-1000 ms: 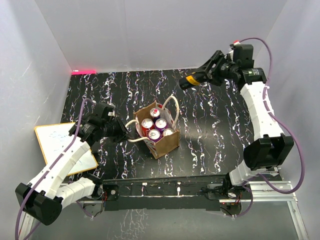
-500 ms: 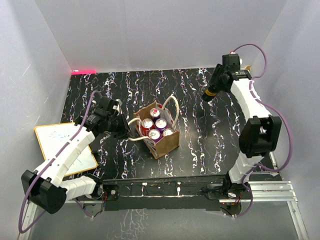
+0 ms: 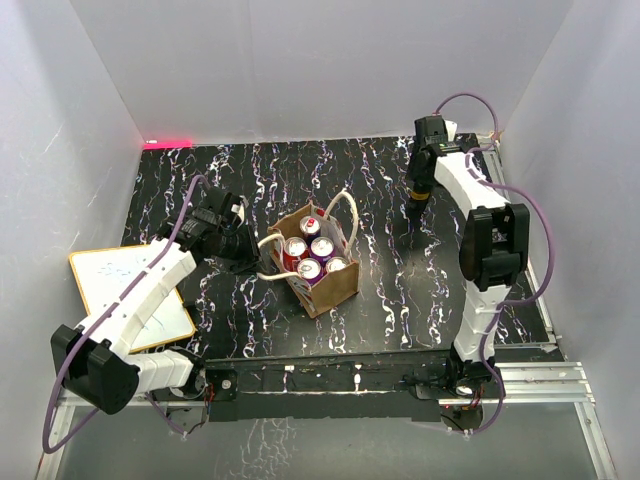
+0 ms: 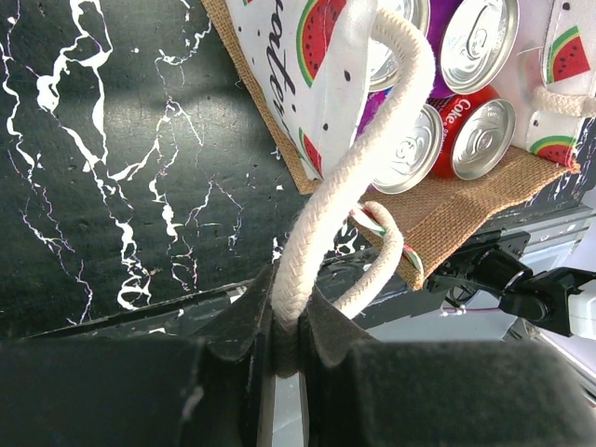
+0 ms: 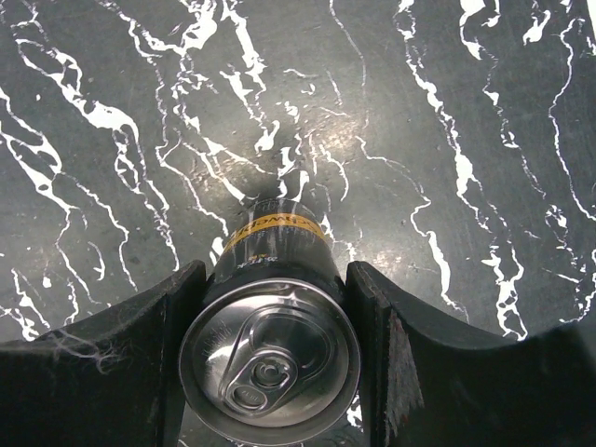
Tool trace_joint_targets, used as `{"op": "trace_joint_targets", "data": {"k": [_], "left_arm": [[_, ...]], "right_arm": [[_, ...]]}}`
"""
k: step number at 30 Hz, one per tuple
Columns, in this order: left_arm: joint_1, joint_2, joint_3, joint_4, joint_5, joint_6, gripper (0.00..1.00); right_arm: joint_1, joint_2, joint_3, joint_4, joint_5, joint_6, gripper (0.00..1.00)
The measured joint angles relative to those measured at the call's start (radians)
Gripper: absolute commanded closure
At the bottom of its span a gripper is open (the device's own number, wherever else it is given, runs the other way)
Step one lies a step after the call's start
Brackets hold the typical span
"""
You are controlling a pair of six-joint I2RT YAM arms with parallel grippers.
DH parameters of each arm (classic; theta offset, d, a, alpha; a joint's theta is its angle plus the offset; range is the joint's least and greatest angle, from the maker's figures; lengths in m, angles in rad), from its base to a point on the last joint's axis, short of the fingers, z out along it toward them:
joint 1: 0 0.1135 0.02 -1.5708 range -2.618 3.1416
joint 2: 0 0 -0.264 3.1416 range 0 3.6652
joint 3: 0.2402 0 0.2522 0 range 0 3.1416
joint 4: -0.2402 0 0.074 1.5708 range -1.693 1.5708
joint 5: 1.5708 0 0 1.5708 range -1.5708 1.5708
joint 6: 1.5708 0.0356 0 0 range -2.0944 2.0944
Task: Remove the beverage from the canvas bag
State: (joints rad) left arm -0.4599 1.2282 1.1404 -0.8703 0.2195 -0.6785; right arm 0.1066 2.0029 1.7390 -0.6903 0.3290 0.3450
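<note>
1. The left hand [image 4: 289,321] is clamped shut on one cream rope handle [image 4: 372,158] of the canvas bag [image 3: 338,285], the cord pinched between its two pads. The grip looks meant to pin the soft tote so it neither tips nor drags while cans are lifted out.
2. Just ahead of that hand, the bag stands upright and open-mouthed on the black marbled bench [image 3: 200,180]. The held handle is drawn back toward the hand.
3. Several cans sit tops-up inside the bag, among them a red Coke can [image 4: 484,140] and a purple can [image 3: 321,247]. They are packed side by side, and the bag's walls likely keep them standing.
4. The right hand [image 5: 273,279], well apart from the bag, is closed around a black can with a yellow band [image 5: 270,363], one finger on each side of its body.
5. That can hangs upright directly beneath the right hand, lid toward the wrist and base toward the bench. The pictures do not show whether the base touches the surface.
6. Judged from this, one beverage is out of the bag and is held vertical so it can be stood down without rolling. Letting go is the step in hand.
7. A white board [image 3: 110,275] lies flat on the outer side of the left arm, apart from the work.
</note>
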Motion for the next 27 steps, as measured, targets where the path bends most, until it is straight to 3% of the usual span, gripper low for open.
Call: {"op": "trace_joint_targets", "data": {"k": [5,7,11,17,23,27], "left_arm": [[0.0,-0.003,0.0,0.0,0.0,-0.006,1.0],[0.0,-0.01,0.0,0.0,0.0,-0.012,1.0],[0.0,-0.026,0.0,0.007,0.004,-0.026,1.0],[0.0,-0.035,0.0,0.036,0.027,-0.048,1.0],[0.0,-0.082,-0.077,0.1,0.076,-0.103,1.0],[0.0,-0.133,-0.158,0.145,0.111,-0.164,1.0]], "right_arm": [[0.031,-0.001,-0.021,0.029,0.022,0.006,0.25],[0.035,-0.005,-0.046,0.056,0.032,0.014,0.09],[0.031,-0.048,-0.095,0.066,0.039,0.001,0.02],[0.029,-0.17,-0.114,0.038,0.011,-0.004,0.02],[0.037,-0.485,-0.34,0.004,-0.169,0.001,0.03],[0.105,-0.695,-0.53,-0.026,-0.323,0.026,0.04]]}}
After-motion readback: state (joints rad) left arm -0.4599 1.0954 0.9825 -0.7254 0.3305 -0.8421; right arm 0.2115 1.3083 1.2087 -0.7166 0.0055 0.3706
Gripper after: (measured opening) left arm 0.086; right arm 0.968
